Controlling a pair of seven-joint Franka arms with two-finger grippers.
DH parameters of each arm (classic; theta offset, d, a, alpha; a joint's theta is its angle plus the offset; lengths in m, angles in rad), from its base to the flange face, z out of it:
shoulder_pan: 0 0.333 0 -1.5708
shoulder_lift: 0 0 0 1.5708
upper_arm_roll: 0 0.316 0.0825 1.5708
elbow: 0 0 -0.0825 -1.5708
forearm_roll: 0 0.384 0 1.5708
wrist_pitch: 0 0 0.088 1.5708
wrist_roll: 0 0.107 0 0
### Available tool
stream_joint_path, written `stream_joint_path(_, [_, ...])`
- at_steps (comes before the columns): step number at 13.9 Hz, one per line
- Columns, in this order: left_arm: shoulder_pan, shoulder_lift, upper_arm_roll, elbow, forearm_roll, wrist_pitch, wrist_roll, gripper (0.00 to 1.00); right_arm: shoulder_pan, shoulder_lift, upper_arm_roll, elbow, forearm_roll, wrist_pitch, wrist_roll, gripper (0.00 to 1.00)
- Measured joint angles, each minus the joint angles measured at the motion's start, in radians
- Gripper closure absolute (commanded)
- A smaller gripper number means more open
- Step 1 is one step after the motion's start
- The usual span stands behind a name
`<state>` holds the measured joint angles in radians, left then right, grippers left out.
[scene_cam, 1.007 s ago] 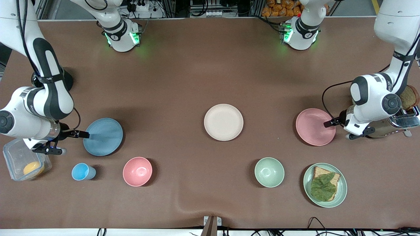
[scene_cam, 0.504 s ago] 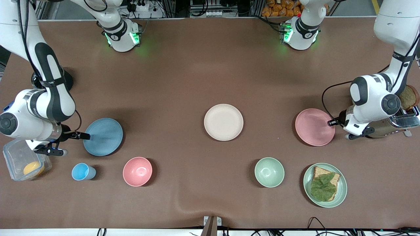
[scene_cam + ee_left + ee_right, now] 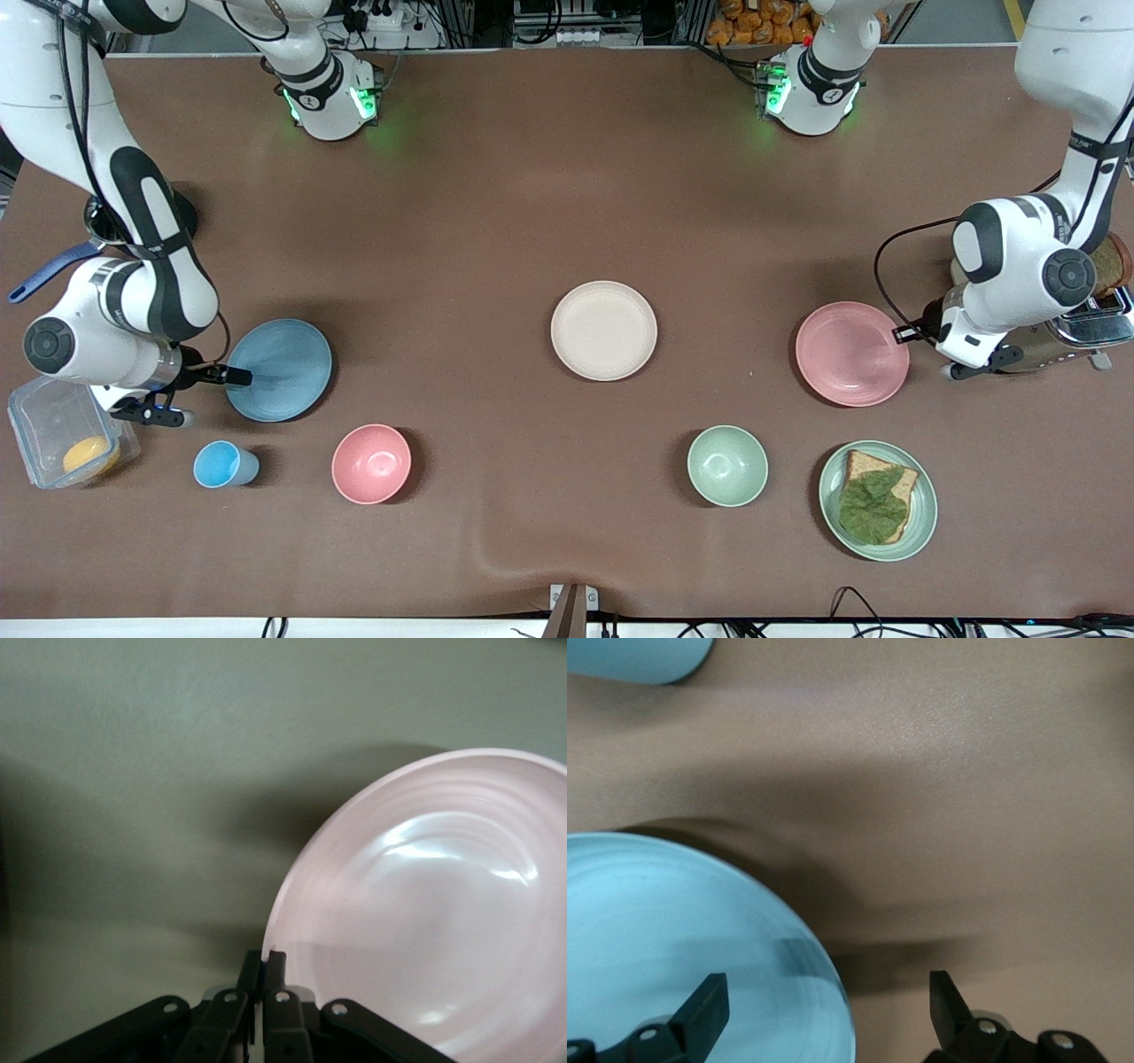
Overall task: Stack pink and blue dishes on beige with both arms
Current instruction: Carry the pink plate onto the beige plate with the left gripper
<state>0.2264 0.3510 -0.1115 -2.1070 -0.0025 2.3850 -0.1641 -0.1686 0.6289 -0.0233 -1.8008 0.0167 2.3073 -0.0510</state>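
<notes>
The flat round matte pale pink plate [image 3: 851, 354] lies toward the left arm's end of the brown table [image 3: 496, 213], level with the flat round cream-beige plate [image 3: 603, 330] at the table's middle. The left gripper [image 3: 904, 334] sits at the pink plate's rim on the side toward the toaster [image 3: 1076, 341]. In the left wrist view its fingers [image 3: 264, 970] are drawn together onto the plate's edge [image 3: 425, 912], and the plate appears tilted, its gripped edge raised.

The flat round matte light blue plate [image 3: 279, 369] lies toward the right arm's end, well apart from the beige plate. The right gripper [image 3: 232, 376] reaches over its rim. In the right wrist view the two fingers [image 3: 704, 1010] stand wide apart, one over the blue plate [image 3: 682, 948], the other over bare table; they grip nothing.

The beige plate carries nothing.

Nearer the front camera stand a small light-blue cup [image 3: 221, 464], a deep pink bowl [image 3: 371, 463], a pale green bowl [image 3: 727, 465] and a pale green plate [image 3: 923, 514] bearing bread with a leaf. A clear plastic box [image 3: 49, 416] holding something orange rests beside the right arm's wrist
</notes>
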Motion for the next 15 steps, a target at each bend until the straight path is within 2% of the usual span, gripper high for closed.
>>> stream_joint_path(1, [0.000, -0.040, -0.031, 0.006, -0.033, -0.030, 0.000, 1.00, -0.001, 0.007, 0.000, 0.000, 0.000, 0.004, 0.000, 0.28])
stream_joint_path(2, [-0.001, -0.080, -0.071, 0.010, -0.063, -0.063, -0.002, 1.00, -0.002, 0.013, 0.000, 0.000, 0.000, 0.008, 0.000, 0.62])
stream_joint_path(3, [-0.003, -0.116, -0.118, 0.011, -0.081, -0.090, -0.018, 1.00, -0.003, 0.016, 0.000, 0.000, 0.000, 0.010, 0.000, 0.89])
stream_joint_path(4, [-0.005, -0.138, -0.165, 0.010, -0.088, -0.107, -0.049, 1.00, -0.005, 0.017, 0.000, 0.000, 0.000, 0.011, 0.000, 1.00])
stream_joint_path(7, [-0.024, -0.136, -0.309, 0.006, -0.105, -0.110, -0.205, 1.00, -0.013, 0.018, 0.000, 0.000, 0.019, 0.011, 0.000, 1.00])
stream_joint_path(9, [-0.082, -0.102, -0.373, 0.015, -0.105, -0.096, -0.330, 1.00, -0.014, 0.017, 0.002, -0.002, 0.040, 0.010, -0.019, 1.00])
stream_joint_path(12, [-0.241, -0.035, -0.387, 0.027, -0.105, -0.010, -0.512, 1.00, -0.015, 0.005, 0.002, -0.002, 0.044, -0.004, -0.039, 1.00])
stream_joint_path(15, [-0.311, 0.032, -0.386, 0.029, -0.105, 0.064, -0.574, 1.00, -0.015, -0.022, 0.007, 0.001, 0.047, -0.053, -0.047, 1.00])
